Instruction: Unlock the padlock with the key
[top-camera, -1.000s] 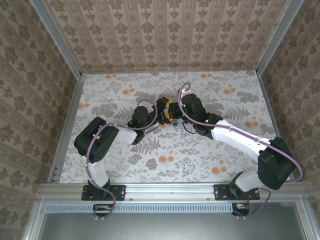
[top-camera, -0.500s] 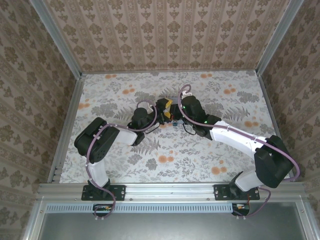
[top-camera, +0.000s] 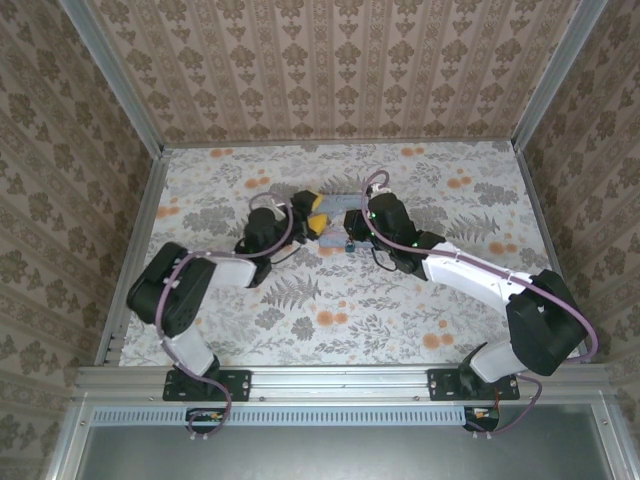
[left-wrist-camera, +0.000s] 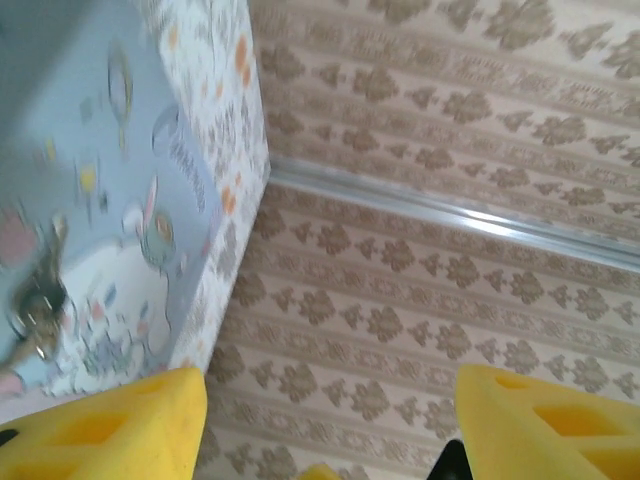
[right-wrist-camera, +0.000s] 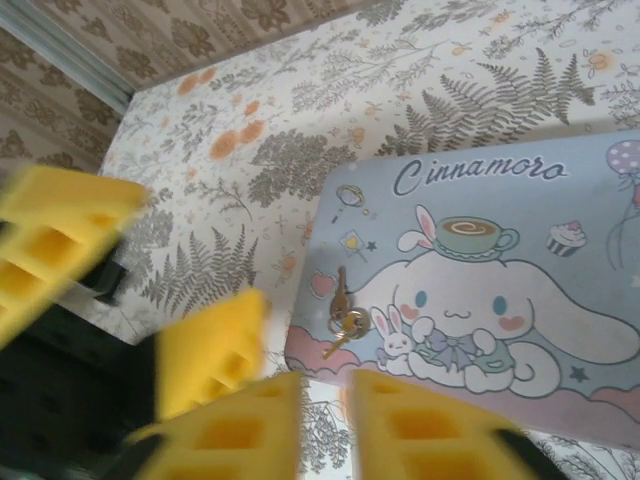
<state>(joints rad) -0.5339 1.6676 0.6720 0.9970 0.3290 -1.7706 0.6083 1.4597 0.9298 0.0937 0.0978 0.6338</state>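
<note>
**Item 1. Pale blue rectangular tin box (right-wrist-camera: 480, 300) with a cartoon rabbit print and a pink band.** It lies flat on the floral-patterned desk (right-wrist-camera: 250, 150). From overhead, a strip of its lid (top-camera: 343, 205) shows between the two grippers. Half a second ago the left gripper covered that strip.

**Item 2. Tiny dark padlock (right-wrist-camera: 343, 300).** It rests on the tin lid near the lower left corner, in one small cluster with a ring and the key. The parts are too small to separate clearly. The left wrist view shows the same cluster blurred (left-wrist-camera: 40, 300).

**Item 3. Thin brownish-gold metal key (right-wrist-camera: 334, 345).** It lies on the lid at the near end of the cluster, touching it. No gripper has hold of it.

**Item 4. Left gripper (top-camera: 316, 212) with yellow foam fingers.** The fingers are spread wide (left-wrist-camera: 330, 400) and hold nothing. It sits with its fingertips over the tin's left end. It has drawn back to the left since the earlier picture, when it sat close against the right gripper, and its elbow has swung outward too.

**Item 5. Right gripper (top-camera: 355, 235) with yellow foam fingers.** The fingers are drawn close with a narrow slit between them (right-wrist-camera: 325, 410), and they hold nothing. It hovers at the tin's near edge, just short of the cluster. Its place is almost unchanged.
</note>
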